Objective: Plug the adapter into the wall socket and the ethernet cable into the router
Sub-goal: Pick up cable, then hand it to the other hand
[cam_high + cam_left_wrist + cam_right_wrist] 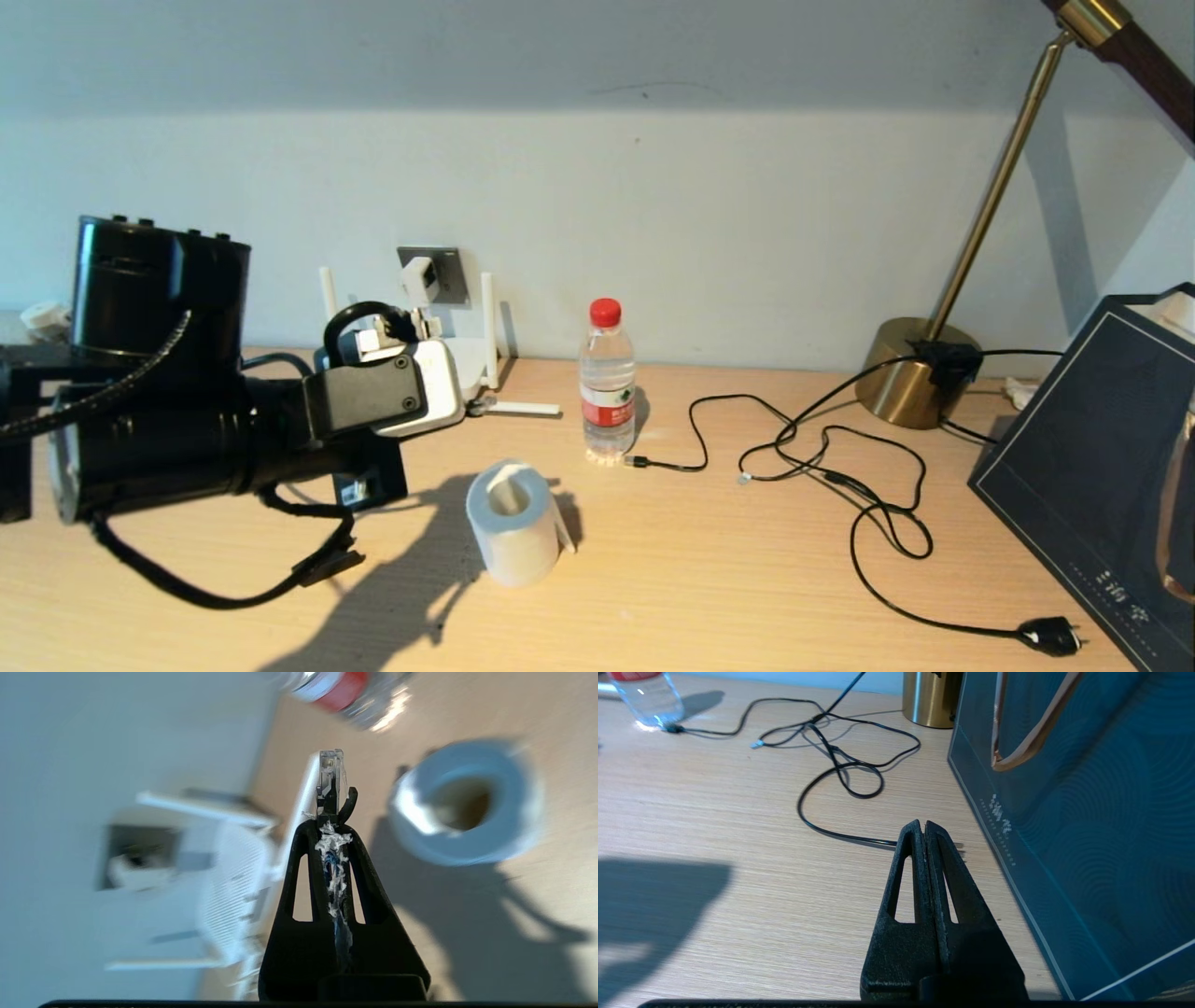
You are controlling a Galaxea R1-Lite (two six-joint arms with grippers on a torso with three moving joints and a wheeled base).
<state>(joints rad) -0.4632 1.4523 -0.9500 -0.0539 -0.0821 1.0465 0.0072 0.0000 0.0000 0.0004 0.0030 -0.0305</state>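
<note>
The left gripper [331, 826] is seen pressed together on the clear plastic plug of the ethernet cable [331, 772], whose transparent ribbed tip juts past the matte black, slotted fingers [369, 868]; frayed white fibre is caught in the seam between them. In the head view this arm is held above the pale wood-grain desk [747, 597], in front of the router [471, 359], a flat white box with slim stick antennas standing against the wall. Above the router, the white cube-shaped adapter [418, 278] is seated in the square grey metallic wall socket [446, 271]. A soft white paper roll [513, 523] with a hollow core stands just beside the arm. The right gripper [923, 833] is shown with its textured black fingers closed flat together on nothing, hovering over the desk beside a dark blue paper bag [1087, 812], close to a thin black cord [840, 765] looped on the wood.
</note>
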